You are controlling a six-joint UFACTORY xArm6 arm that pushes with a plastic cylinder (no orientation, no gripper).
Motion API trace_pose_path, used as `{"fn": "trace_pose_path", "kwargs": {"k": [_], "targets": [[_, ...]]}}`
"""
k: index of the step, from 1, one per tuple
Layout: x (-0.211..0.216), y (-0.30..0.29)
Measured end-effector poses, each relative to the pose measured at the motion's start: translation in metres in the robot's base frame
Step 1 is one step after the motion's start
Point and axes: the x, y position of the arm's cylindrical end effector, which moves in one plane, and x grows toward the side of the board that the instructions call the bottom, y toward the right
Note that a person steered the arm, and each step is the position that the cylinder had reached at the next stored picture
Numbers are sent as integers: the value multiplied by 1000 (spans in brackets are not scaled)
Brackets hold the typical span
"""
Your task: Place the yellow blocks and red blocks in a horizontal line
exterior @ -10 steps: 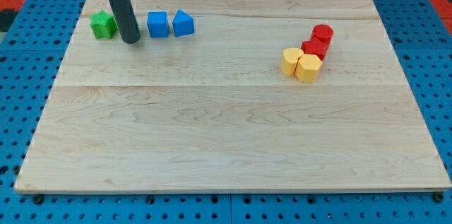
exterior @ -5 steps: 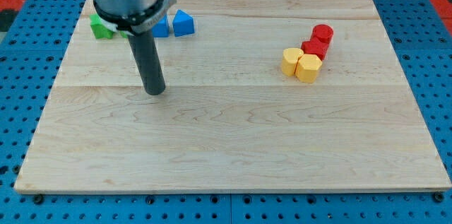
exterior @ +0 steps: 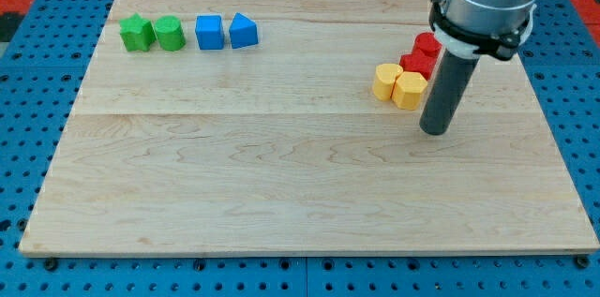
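Note:
Two yellow blocks sit side by side at the view's right: one [exterior: 385,81] on the left and one [exterior: 409,90] touching it on the right. A red block [exterior: 415,64] lies just above them, and a red cylinder [exterior: 427,45] sits above that, partly hidden by the arm. The four form a tight cluster running diagonally up to the right. My tip [exterior: 433,129] rests on the board just below and to the right of the right yellow block, a small gap away.
At the view's top left, a row holds a green star block [exterior: 137,33], a green cylinder [exterior: 170,33], a blue cube [exterior: 209,32] and a blue wedge-shaped block [exterior: 243,31]. The wooden board [exterior: 300,194] lies on a blue pegboard.
My tip has swept from the top left, beside the green blocks, down and across to the right side, stopping next to the yellow blocks. No block has moved.

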Motion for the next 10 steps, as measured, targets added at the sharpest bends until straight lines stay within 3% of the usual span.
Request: {"fn": "trace_pose_path", "kwargs": {"k": [1,2,3,4,5,6,7,8,9,10], "targets": [[-27,-4],[-53,-60],[-69,-69],[-35,-72],[-33,-11],[-68,-10],[-76,-31],[-58,9],[-69,66],[-155,79]]}}
